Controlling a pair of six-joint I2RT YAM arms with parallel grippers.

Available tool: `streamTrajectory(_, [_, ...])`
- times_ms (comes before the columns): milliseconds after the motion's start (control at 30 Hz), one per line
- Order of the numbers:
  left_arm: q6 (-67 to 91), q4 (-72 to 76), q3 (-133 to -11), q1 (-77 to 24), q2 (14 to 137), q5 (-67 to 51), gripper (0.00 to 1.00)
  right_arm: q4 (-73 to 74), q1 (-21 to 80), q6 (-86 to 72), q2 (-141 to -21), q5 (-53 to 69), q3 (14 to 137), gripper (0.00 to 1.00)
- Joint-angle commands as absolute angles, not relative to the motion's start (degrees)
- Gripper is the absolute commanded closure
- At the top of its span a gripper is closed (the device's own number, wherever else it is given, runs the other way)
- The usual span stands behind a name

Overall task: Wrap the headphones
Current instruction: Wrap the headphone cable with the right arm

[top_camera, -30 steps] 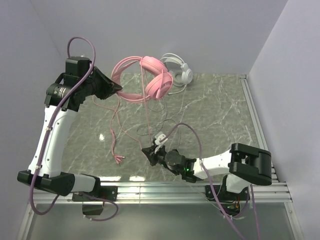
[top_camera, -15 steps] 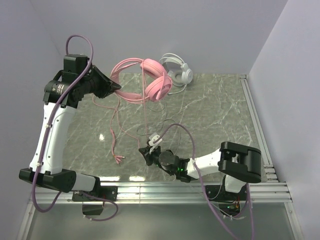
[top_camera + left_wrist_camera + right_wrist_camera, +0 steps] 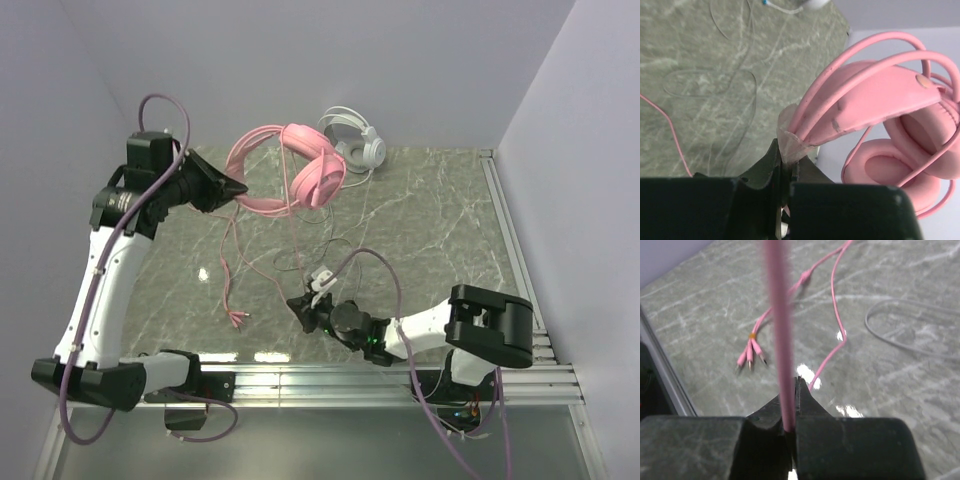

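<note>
My left gripper [image 3: 238,185] is shut on the headband of the pink headphones [image 3: 300,175] and holds them up above the back of the table; the band and cushions fill the right part of the left wrist view [image 3: 880,95]. The pink cable [image 3: 293,240] hangs from them down to my right gripper [image 3: 298,305], which is shut on it low over the table's front. In the right wrist view the cable [image 3: 780,330] runs up from between the closed fingers. Its plug end [image 3: 236,318] lies on the table. The white headphones [image 3: 355,140] lie at the back wall.
The marble tabletop [image 3: 430,230] has a metal rail along the right edge [image 3: 510,240] and the front edge. The white headset's thin grey cable [image 3: 335,245] loops over the middle of the table. Walls close in at the back and sides.
My left gripper has tilted and shifted the pink headphones slightly right. My right gripper moved a little left and then back right with the cable in it.
</note>
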State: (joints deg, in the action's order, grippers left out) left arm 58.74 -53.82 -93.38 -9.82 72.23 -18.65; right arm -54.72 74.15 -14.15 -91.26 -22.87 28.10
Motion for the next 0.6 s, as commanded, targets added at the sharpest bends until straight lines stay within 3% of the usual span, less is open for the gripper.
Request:
streamTrajectory(0, [67.06, -33.34, -88.44, -9.05, 64.53, -29.17, 0.99, -54.57, 71.29, -17.65, -89.57, -16.81, 23.39, 1.0])
streamTrajectory(167, [68.38, -25.58, -78.5, -9.05, 61.09, -37.52, 1.0, -60.2, 64.61, -22.32, -89.03, -2.41, 20.31, 1.0])
streamTrajectory(333, [63.73, -27.59, -77.61, -9.05, 58.98, -38.15, 1.0, -63.89, 59.6, -27.06, -90.7, 4.65, 19.51, 0.99])
streamTrajectory(567, [61.61, -30.32, -73.22, -9.05, 54.23, -35.07, 0.99, -85.12, 51.33, -37.17, -96.49, 19.32, 15.65, 0.98])
